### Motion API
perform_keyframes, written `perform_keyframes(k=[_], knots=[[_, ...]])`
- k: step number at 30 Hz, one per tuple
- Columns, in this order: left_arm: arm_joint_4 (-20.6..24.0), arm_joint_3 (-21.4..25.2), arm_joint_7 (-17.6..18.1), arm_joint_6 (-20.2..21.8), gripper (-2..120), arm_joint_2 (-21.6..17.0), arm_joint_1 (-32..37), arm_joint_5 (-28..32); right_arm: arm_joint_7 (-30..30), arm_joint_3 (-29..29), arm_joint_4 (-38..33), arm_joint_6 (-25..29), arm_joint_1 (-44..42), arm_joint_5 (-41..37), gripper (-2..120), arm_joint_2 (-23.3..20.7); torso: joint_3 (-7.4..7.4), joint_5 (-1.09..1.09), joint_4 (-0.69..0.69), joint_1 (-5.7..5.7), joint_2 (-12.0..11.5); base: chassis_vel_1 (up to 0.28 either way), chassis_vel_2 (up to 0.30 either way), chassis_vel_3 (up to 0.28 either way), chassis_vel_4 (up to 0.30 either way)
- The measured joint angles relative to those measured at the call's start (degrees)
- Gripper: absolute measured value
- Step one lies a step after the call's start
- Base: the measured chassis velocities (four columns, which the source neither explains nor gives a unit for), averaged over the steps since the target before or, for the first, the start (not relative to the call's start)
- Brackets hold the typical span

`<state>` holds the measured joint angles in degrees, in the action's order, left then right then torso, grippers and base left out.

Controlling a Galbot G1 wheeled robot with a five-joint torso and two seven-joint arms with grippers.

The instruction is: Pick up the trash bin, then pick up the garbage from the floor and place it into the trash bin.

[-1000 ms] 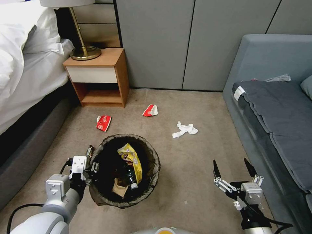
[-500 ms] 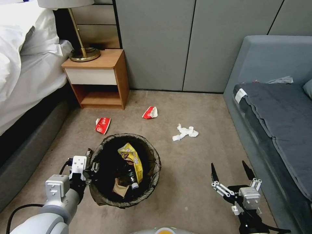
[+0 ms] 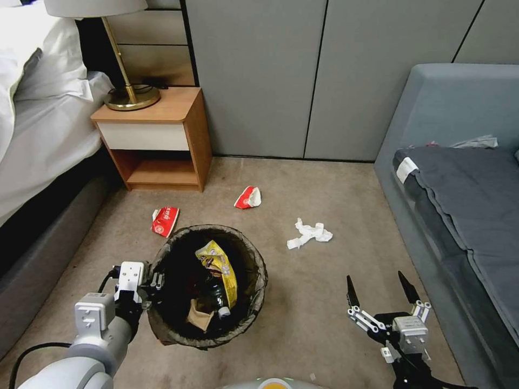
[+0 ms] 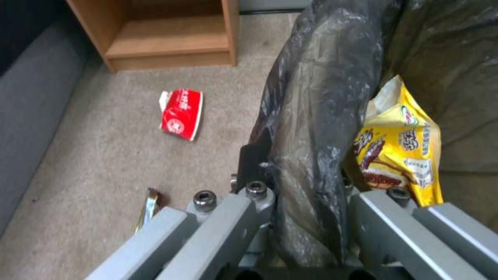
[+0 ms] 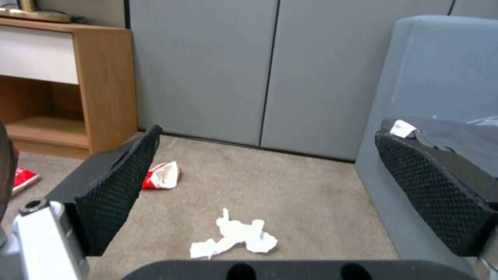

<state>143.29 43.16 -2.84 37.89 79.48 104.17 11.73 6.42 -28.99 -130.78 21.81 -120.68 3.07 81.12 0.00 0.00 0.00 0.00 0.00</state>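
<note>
Beige carpet floor (image 3: 324, 302) underfoot, grey wall panels (image 3: 259, 75) straight ahead, and a wooden nightstand (image 3: 157, 135) in the corner carrying a brass lamp (image 3: 127, 92). A white-sheeted bed (image 3: 38, 124) runs along the robot's left, a grey sofa (image 3: 459, 178) with a dark cover along its right.

Left gripper (image 3: 153, 282) is clamped on the near-left rim of the trash bin (image 3: 254, 302), and the left wrist view shows its fingers (image 4: 259, 155) pinching the dark bag liner (image 4: 311, 116) over the edge. Inside the bin sit a yellow snack wrapper (image 3: 219, 267), a dark bottle with a white cap (image 3: 218, 300) and a crumpled brown paper bag (image 3: 199, 315). The wrapper carries brown lettering and a small round logo, though I can't make out the words from here.

Right gripper (image 3: 378, 286) hangs low over bare carpet to the right of the bin, jaws spread wide, nothing between them. Beyond it lies the white tissue (image 3: 308, 233). A red-and-white wrapper (image 3: 248, 198) rests farther back, nearer the nightstand. Another red wrapper (image 3: 165, 220) lies just beyond the bin's far-left rim, with white characters and a round seal, too blurred to read. A small brown-gold scrap (image 4: 149, 204) lies on the carpet beside the left gripper.
</note>
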Motion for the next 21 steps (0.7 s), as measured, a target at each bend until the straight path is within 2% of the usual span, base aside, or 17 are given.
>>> perform_keyframes(k=[21], knots=[[0.0,-0.16,0.02,0.06,3,-0.18,0.05,0.05,0.08,0.16,0.53,0.14,-0.02,-0.27,100,-0.39,0.0,0.0,0.0,0.0,0.0,-0.127,0.129,0.127,-0.129]])
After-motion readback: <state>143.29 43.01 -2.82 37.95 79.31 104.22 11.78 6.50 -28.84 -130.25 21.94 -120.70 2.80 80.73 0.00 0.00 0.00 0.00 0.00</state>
